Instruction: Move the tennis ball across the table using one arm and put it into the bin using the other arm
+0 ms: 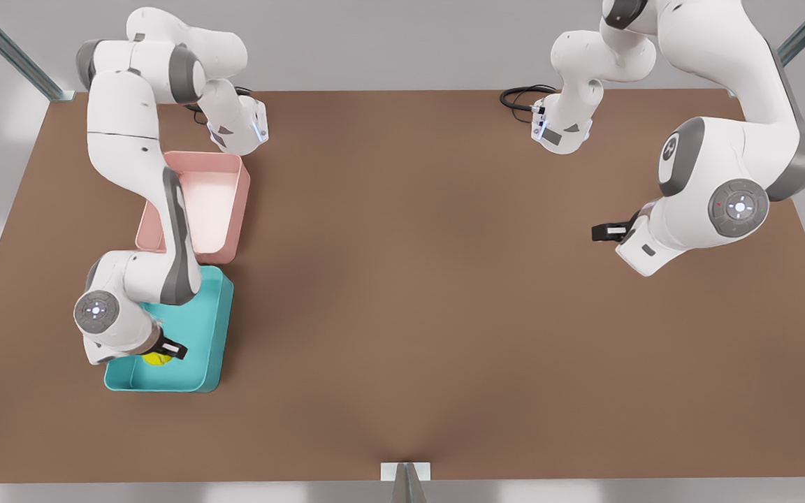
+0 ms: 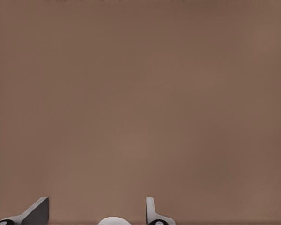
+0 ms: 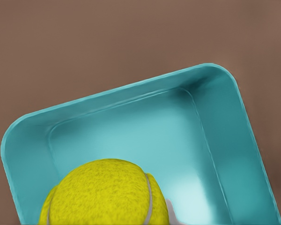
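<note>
The yellow-green tennis ball (image 1: 156,359) hangs just over the near end of the teal bin (image 1: 219,328), at the front view's left. My right gripper (image 1: 169,348) is shut on it. In the right wrist view the tennis ball (image 3: 103,197) sits close under the camera, with the bin (image 3: 131,91) and its bare floor below it. My left gripper (image 1: 608,232) waits open over the brown table (image 1: 409,279) at the front view's right. Its fingers (image 2: 37,212) hold nothing above the bare table (image 2: 140,93).
A pink tray (image 1: 240,202) of similar shape lies directly behind the teal bin, touching it or nearly so. The right arm's links reach over both trays. A black cable (image 1: 518,96) lies at the table's far edge by the left arm's base.
</note>
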You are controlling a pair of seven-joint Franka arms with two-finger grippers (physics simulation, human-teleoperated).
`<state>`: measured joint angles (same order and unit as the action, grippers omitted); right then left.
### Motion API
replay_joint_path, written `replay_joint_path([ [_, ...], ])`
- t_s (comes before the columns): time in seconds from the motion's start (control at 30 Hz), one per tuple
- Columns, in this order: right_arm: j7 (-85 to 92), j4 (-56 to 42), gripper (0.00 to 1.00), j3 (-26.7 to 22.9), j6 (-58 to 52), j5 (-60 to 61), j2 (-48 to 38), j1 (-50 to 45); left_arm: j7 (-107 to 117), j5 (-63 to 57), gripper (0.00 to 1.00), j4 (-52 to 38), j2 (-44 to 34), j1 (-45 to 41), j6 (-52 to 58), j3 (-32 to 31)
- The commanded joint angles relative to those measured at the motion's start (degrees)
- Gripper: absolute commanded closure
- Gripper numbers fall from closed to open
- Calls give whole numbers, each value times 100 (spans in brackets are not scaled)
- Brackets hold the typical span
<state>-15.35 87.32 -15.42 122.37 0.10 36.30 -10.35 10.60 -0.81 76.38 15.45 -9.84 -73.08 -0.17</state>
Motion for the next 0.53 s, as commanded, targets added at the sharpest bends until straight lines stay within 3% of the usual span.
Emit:
replay_joint_path([
  [0.0, 4585, 57, 34, -23, -320, 7, 35, 174, 39, -15, 0, -9, -7, 9, -5, 0],
  [0.03, 4524, 145, 0, -23, -328, 69, 35, 174, 39, -15, 0, -9, -7, 9, -5, 0],
  [0.2, 4489, 84, 0, -14, -978, 578, -44, 156, 48, -15, 0, 0, -7, -18, -5, -9],
  [0.33, 3101, -347, 0, -31, -2991, 491, -1124, -169, 39, -15, 0, -9, -16, 0, 13, -9],
  [0.37, 2408, -425, 0, 91, -3387, 219, -1616, -151, 39, -15, 0, -9, -16, 17, 22, -9],
  [0.4, 2300, -356, 0, 731, -3439, -238, -2169, 147, 39, -15, 0, -9, -16, 26, 22, -9],
  [0.5, 2283, -75, 0, 1111, -3615, -274, -2900, 728, 39, -24, 0, -9, -24, 9, 4, -9],
])
